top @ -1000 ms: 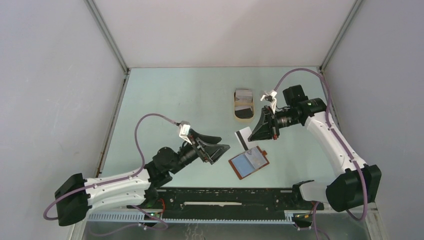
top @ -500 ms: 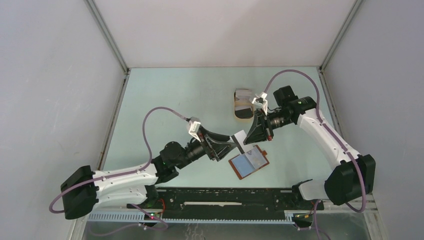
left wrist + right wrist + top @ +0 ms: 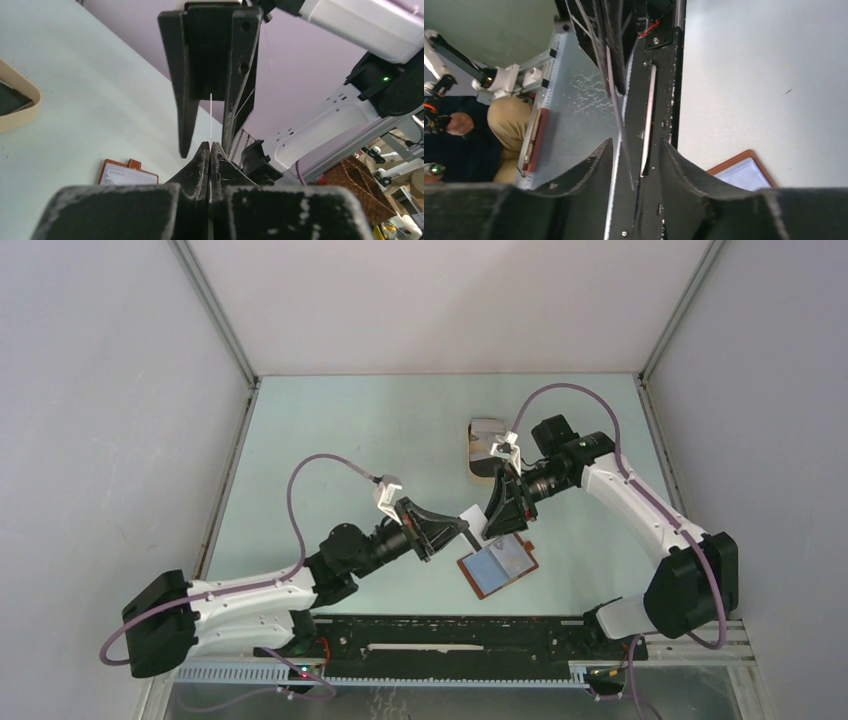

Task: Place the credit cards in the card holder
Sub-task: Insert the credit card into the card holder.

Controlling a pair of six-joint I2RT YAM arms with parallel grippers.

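Finding 1. The left gripper (image 3: 461,526) is clenched on a white card (image 3: 472,516), raised above the table (image 3: 350,440) near the middle of the top view. The left wrist view shows the card edge-on, a thin pale line pinched between the closed fingertips (image 3: 204,156).

Finding 2. The right gripper (image 3: 489,521) meets the same card from about 2 o'clock, the left arm reaching in from 8 o'clock. Its jaws stand released, one finger on each side of the card with a visible gap (the right wrist view confirms the parted fingers). Whether either right finger touches the card cannot be told with certainty; it appears not.

Finding 3. The card holder (image 3: 497,565) lies open and flat on the table, at roughly 5 o'clock from the held card and just beside it in the top view, a pale card face showing inside its reddish-brown border.

Finding 4. A tan oval tray (image 3: 472,452) sits at 12 o'clock from the grippers, holding other cards (image 3: 487,434), partly hidden by the right wrist.
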